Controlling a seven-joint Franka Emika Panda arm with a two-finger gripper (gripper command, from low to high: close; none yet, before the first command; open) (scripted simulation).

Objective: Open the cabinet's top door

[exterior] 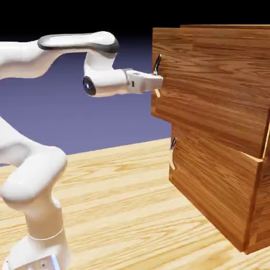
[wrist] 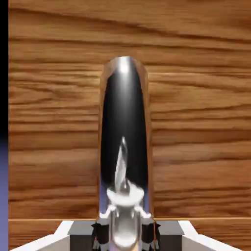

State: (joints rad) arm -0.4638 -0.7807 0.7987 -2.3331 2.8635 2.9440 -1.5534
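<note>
Exterior view first: you see the cabinet (exterior: pixel 216 132) standing on the wooden worktop (exterior: pixel 121 200) at the exterior view's right, a tall reddish-brown wood-grain box with its front turned toward the arm. The top door (exterior: pixel 211 89) is its upper panel, wider than it is tall, and it sits forward of the lower panel (exterior: pixel 211 184), its near edge jutting out toward the arm. Its handle (exterior: pixel 157 66) is a short dark curved bar near that edge; its long axis runs up and down, leaning slightly. A matching lower handle (exterior: pixel 172 143) sits on the panel beneath. The white arm (exterior: pixel 37 158) reaches level from the left, and the gripper (exterior: pixel 158 80) meets the upper handle at its lower part. From this side you cannot make out the fingers themselves.

Hand view next: the handle (wrist: pixel 124 142) fills the middle as a glossy dark bar with its long axis running from top to bottom of the picture, against the top door's (wrist: pixel 196 122) horizontal grain. At the bottom edge the grey fingers (wrist: pixel 81 234) are clamped together on the bar's lower end, one on each side. A thin dark strip and a bit of violet backdrop show at the left edge.

You will find no brand, label or writing on anything.
</note>
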